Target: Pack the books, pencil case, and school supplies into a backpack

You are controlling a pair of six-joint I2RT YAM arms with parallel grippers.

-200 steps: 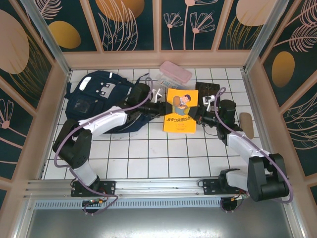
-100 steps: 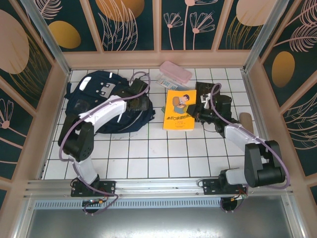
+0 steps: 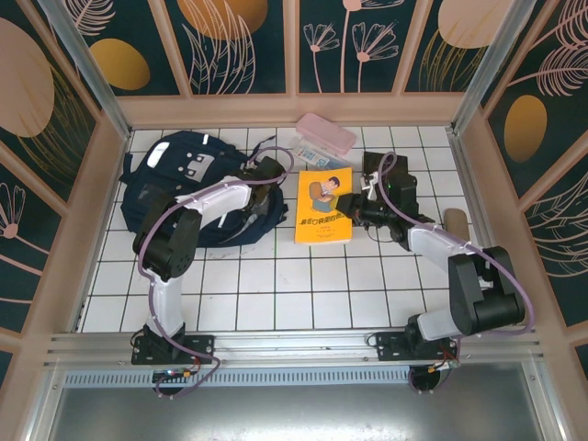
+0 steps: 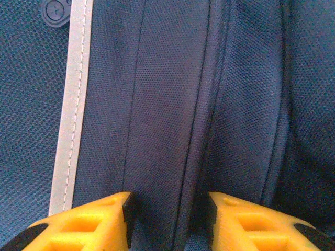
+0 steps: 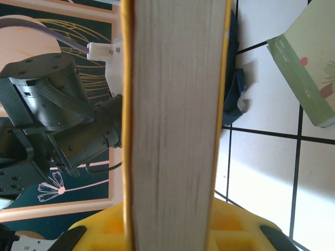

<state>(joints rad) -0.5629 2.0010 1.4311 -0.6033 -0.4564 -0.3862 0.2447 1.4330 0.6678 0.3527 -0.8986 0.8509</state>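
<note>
The backpack lies at the left of the table, and I cannot see whether anything is inside it. The left claw is on its right edge. In the wrist view its jaws stand partly apart, astride a seam of the navy cloth. Whether they pinch the cloth I cannot tell.

Just right of it, the yellow book is tilted up off the tiles near the middle of the table. Behind it, by the back wall, lie the pink pencil case and the clear packet, touching each other.

The right claw is clamped narrow on the yellow book's right edge, page block between the fingers. A green book lies flat on the table near it. A dark book lies under that arm, and the tan roll sits at the far right.

By my reading the packing is at an early stage. One book is in hand, and every other item I can see is outside the bag.
</note>
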